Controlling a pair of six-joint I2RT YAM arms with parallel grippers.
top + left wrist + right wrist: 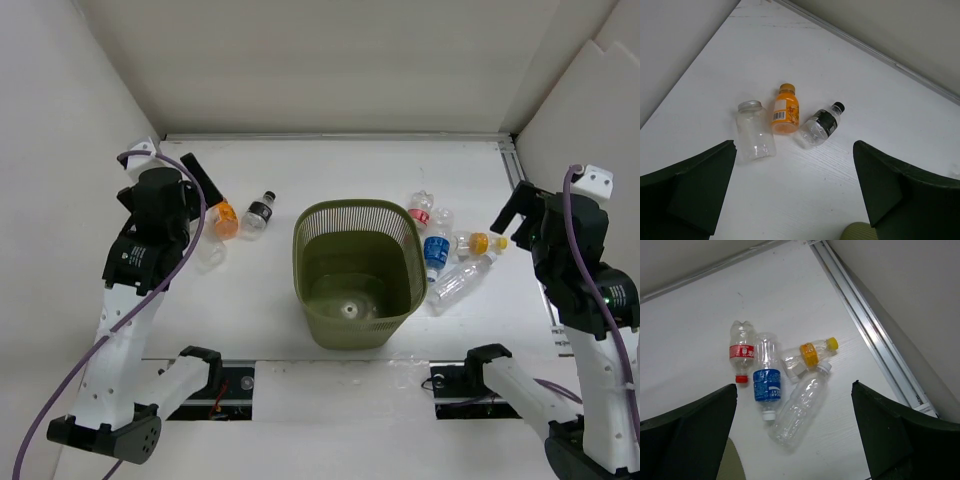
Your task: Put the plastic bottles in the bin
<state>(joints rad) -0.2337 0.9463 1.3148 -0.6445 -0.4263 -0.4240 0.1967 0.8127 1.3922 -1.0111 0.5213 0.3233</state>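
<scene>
From above, the left arm (pixel 150 245) is covering much of the clear jar-like bottle (pixel 211 254), and a dark finger (pixel 200 180) is overlapping one end of the orange bottle (pixel 226 221). A pale spot (pixel 350 311) on the bin (pixel 355 204) floor is showing too blurred to identify. In both wrist views the bottom edge is cutting off the fingers (pixel 690 190) of the left gripper (pixel 794 146) and right gripper (pixel 794 386), and the bin is appearing only as an olive sliver.
</scene>
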